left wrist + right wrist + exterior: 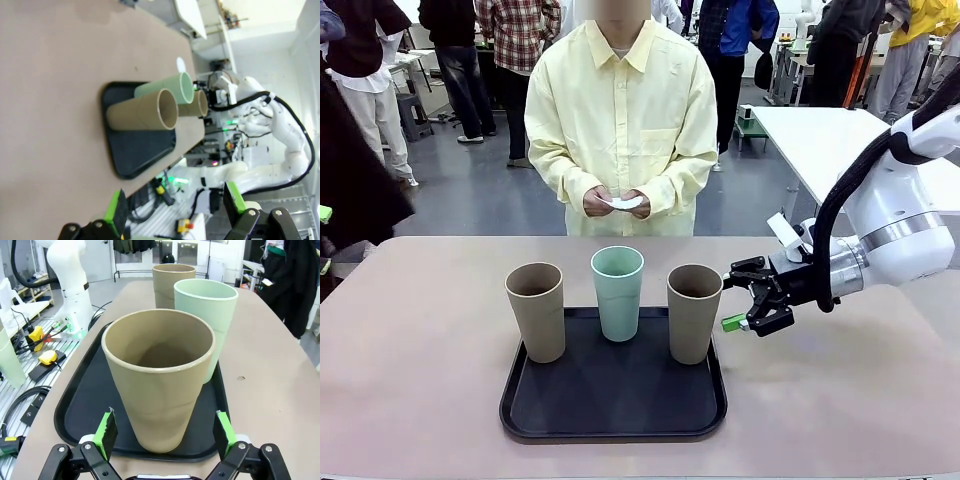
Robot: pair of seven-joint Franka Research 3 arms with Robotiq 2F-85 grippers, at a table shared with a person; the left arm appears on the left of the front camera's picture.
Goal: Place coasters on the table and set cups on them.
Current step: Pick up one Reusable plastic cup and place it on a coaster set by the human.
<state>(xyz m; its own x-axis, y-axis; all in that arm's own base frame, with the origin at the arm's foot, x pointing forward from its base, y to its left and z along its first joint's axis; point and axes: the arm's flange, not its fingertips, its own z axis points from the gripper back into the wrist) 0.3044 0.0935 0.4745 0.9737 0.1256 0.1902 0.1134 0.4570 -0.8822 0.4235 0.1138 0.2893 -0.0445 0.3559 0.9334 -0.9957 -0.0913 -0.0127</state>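
Observation:
Three cups stand on a black tray [610, 415] on the table [420, 400]: a taupe cup [535, 312] at left, the mint cup [618, 293] in the middle, and a taupe cup [694, 313] at right. My right gripper [732, 302] is open, level with the right taupe cup, its tips just beside it. In the right wrist view this cup [160, 380] stands close ahead between the spread green pads [106, 427], untouched. The person holds white coasters [625, 203] in both hands at the far side. My left gripper [175, 205] is open and holds nothing, far from the cups [142, 116].
A white table [830, 140] stands behind at the right, and people stand farther back. Bare tabletop lies left, right and in front of the tray. In the right wrist view, cables and a robot base [75, 290] sit off the table's edge.

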